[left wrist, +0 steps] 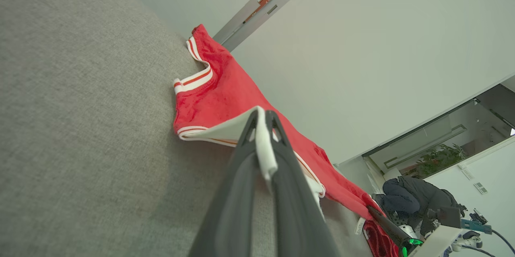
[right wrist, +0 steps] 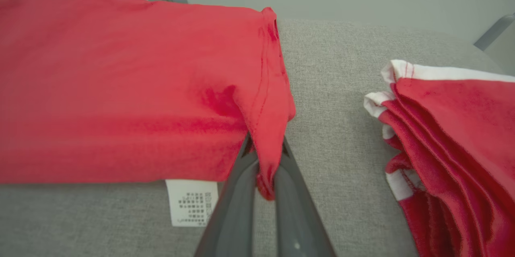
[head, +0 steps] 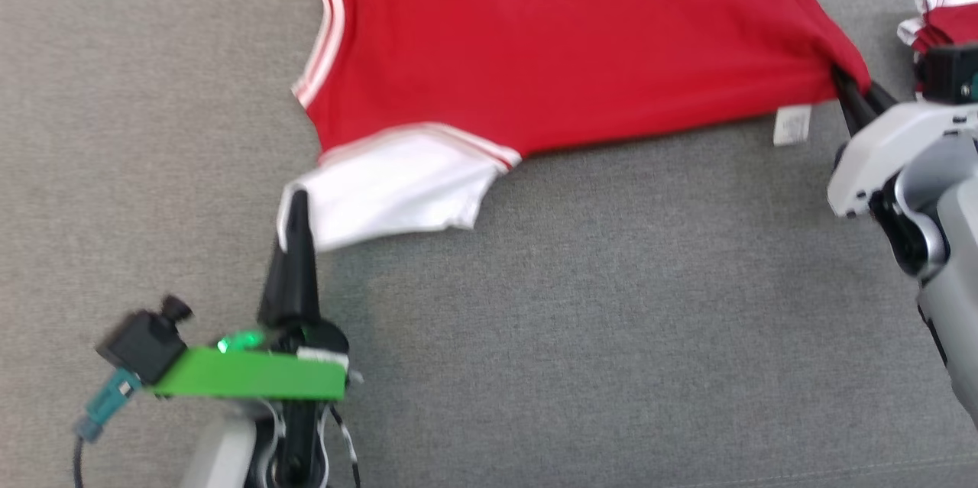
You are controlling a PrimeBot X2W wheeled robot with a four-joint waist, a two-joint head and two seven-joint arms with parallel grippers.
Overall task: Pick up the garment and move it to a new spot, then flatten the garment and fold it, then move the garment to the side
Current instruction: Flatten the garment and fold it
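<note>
The garment (head: 550, 45) is a red shirt with white striped trim and a white sleeve, spread across the grey cloth surface at the top of the head view. My left gripper (head: 296, 201) is shut on the white sleeve's edge; in the left wrist view the white cloth (left wrist: 263, 148) is pinched between the dark fingers. My right gripper (head: 848, 87) is shut on the garment's red lower corner (right wrist: 267, 160), which hangs bunched between its fingers. A white care label (right wrist: 192, 202) pokes out under the hem.
A folded pile of red and white garments (right wrist: 450, 144) lies just right of my right gripper, also seen at the right edge of the head view as a red heap (head: 943, 22). Grey cloth surface (head: 573, 320) stretches toward me. A person (left wrist: 414, 200) crouches in the room's background.
</note>
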